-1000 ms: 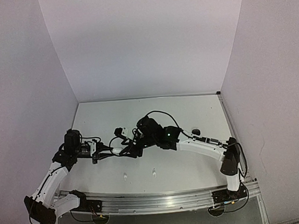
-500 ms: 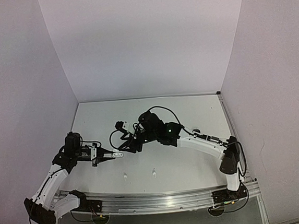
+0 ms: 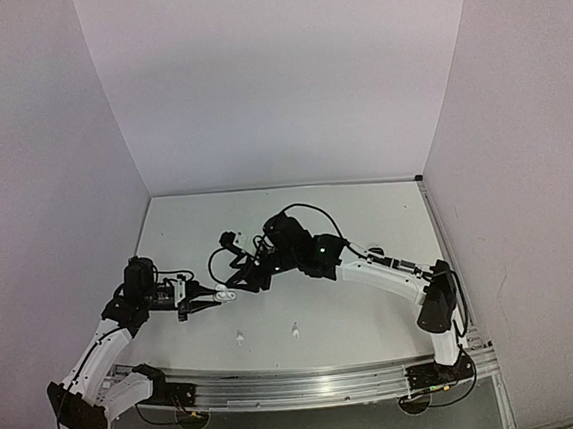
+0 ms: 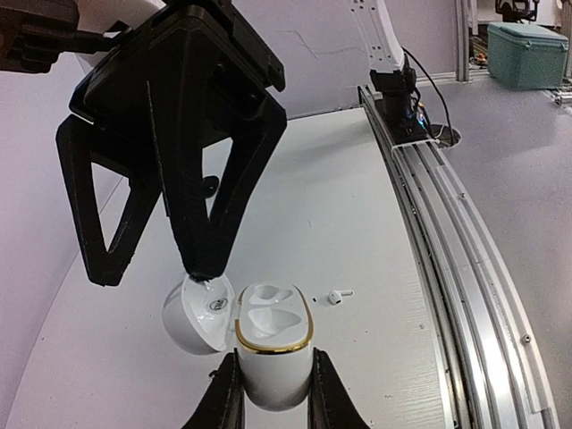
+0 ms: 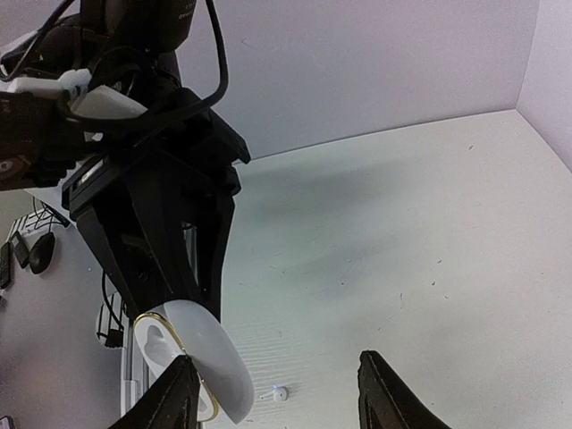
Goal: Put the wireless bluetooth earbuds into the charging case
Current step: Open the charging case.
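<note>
The left pincer [image 4: 273, 393] is clenched on the white case [image 4: 268, 344], with one finger on each side of its lower body. A second ago this pincer sat bunched up against the right one in the middle. Since then it has moved slightly toward the front edge of the table, and the case now shows plainly between the two. The lid [image 4: 195, 317] hangs open to the left of the pincer. Both wells [image 4: 268, 295] inside the gold rim are empty.

Just beyond the left pincer, the right pincer [image 4: 154, 273] is spread wide and grips nothing. One of its fingertips sits at the top edge of the lid, touching it or very nearly, and the other stands off to the side.

To the right of the held case, one small white earbud [image 4: 337, 296] lies on the table [image 4: 357, 206], apart from both pincers.

I judge that the opening step is done. The case is ready, but no earbud is in it yet. The free right pincer would most likely go down next for the earbud, a tiny thing lying flat and awkward to pinch.
</note>
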### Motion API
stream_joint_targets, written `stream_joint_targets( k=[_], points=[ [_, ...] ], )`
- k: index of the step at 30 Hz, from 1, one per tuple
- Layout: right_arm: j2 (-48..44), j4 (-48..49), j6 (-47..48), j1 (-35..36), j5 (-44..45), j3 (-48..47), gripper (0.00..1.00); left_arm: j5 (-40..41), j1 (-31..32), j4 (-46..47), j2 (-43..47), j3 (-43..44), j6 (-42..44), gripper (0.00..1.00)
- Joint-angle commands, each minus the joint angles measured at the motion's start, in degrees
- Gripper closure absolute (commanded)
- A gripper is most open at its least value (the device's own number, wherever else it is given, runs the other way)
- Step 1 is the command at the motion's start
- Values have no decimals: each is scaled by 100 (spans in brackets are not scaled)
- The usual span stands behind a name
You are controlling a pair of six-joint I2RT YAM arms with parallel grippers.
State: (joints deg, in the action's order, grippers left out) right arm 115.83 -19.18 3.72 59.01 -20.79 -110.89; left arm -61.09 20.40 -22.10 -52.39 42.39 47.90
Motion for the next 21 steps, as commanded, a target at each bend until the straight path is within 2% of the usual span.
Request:
stream_joint_targets(
  k=[1, 8, 21],
  points=[
    [50, 347, -130, -105, 232, -241, 44, -240, 60, 1005, 102, -160, -1412, 100],
    [-43, 344, -240, -145, 219, -164, 42, -163, 60, 2091, 97, -638, -3122, 100],
    [-88, 337, -564, -165, -1, -514, 38, -11, 60, 2828, 123, -949, -4113, 100]
  ],
)
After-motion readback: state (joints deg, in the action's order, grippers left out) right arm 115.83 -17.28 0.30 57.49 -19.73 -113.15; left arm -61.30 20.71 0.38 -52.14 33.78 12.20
